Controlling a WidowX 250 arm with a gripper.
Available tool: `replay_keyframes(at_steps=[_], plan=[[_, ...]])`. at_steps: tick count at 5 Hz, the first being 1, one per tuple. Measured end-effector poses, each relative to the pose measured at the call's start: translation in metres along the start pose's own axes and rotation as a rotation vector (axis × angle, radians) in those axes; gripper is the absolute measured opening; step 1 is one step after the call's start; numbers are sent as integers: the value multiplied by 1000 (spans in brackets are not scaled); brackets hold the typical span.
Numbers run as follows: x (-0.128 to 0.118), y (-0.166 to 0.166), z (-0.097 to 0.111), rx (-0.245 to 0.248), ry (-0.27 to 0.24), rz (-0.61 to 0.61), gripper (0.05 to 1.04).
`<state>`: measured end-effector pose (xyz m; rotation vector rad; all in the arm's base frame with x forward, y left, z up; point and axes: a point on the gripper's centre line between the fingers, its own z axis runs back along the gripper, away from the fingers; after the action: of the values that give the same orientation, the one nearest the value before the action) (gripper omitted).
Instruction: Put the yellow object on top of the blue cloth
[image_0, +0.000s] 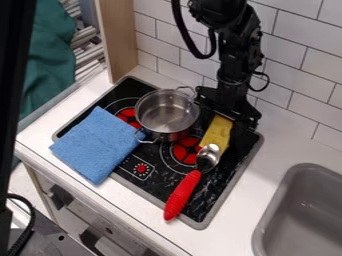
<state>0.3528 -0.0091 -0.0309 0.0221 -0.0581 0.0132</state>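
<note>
- Camera view, right of the frame's centre: the yellow object (217, 133) lies on the black stove top (222, 181), with its upper end right below the gripper (229, 115).
- It looks like a sponge or folded cloth: probably light, soft and easily squashed, with little risk of breaking or slipping.
- I would take it across its narrow width, near the middle, and squeeze only moderately; pinched at the upper end, it could sag or swing.
- The gripper hangs in the upper right part of the frame, very near that upper end. It is spread; whether it is already grasping the yellow object, I cannot tell.
- The metal head of the red-handled spoon (182, 195) is at the object's lower end and could be dragged along by a low sideways pull.
- The blue cloth (100, 144) lies left of centre, to the left of the pot (167, 114), so a lift clear of the rim seems wise.
</note>
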Motion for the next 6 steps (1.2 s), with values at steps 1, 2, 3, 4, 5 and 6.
replay_keyframes(at_steps=[1, 2, 3, 4, 5, 6], plan=[[-2, -1, 0, -5, -1, -7, 698], [-4, -3, 15, -22, -31, -43, 698], [-3, -9, 58, -74, -167, -99, 698], [-17, 16, 114, -78, -299, -64, 698], [-38, 70, 117, -50, -255, 65, 698], [-53, 115, 96, -2, -182, 120, 697]])
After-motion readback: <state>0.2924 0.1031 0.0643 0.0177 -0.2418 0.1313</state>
